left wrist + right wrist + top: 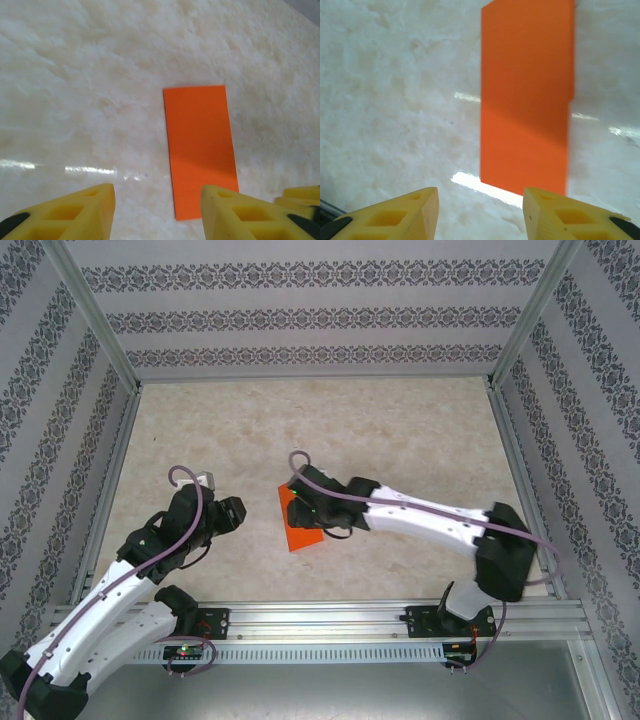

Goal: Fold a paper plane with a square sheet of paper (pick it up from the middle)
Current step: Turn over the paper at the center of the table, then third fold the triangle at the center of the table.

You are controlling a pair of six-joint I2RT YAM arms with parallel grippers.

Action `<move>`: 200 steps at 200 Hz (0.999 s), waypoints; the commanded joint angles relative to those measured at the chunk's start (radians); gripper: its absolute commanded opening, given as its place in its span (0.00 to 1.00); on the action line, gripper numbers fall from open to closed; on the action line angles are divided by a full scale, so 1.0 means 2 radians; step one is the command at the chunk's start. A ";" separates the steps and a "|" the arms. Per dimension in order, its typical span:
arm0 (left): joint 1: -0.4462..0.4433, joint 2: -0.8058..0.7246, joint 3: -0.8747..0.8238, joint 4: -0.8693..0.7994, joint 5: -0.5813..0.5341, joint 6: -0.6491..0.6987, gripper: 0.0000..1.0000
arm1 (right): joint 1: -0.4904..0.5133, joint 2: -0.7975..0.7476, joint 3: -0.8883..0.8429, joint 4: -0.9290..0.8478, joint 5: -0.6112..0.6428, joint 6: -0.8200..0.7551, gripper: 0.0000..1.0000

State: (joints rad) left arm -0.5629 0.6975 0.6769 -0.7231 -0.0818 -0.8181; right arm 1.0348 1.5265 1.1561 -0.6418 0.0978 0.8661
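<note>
Paper (298, 532) lies flat on the table (400, 430) near its middle, a narrow rectangle. Your right gripper (481, 192) hangs over its near end on an arm stretched leftward, fingers spread, holding nothing. Your left gripper (157, 191), on a bent arm, points at it from the left, also spread and empty.

Robot test cell in a lab

Silver aluminium frame posts (100, 320) hold flat wall panels printed with grey ornamental stripes (300, 315) on three sides of a cream marble-patterned surface (400, 430). Along its near edge, a slotted aluminium rail (320, 620) carries two bolted white-and-black robot arms, the left arm (110, 610) and the right arm (430, 520). Bare purple-grey cables (180, 475) loop over their joints, and small exposed electronics boards (190, 648) sit at the bases.
</note>
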 commanded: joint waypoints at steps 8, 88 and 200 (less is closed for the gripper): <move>0.006 -0.004 -0.016 -0.031 0.084 0.029 0.51 | 0.010 -0.101 -0.115 0.038 0.070 0.065 0.48; 0.007 -0.030 -0.018 -0.051 0.139 0.050 0.56 | 0.010 -0.279 -0.279 0.079 0.072 0.136 0.52; 0.007 0.055 -0.020 0.044 0.182 0.062 0.59 | 0.006 -0.237 -0.290 0.157 0.041 0.133 0.54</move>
State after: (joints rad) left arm -0.5629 0.7677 0.6441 -0.7422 0.2359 -0.7143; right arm 1.0473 1.0100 0.5602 -0.4156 0.2073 1.1503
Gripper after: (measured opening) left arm 0.593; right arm 0.542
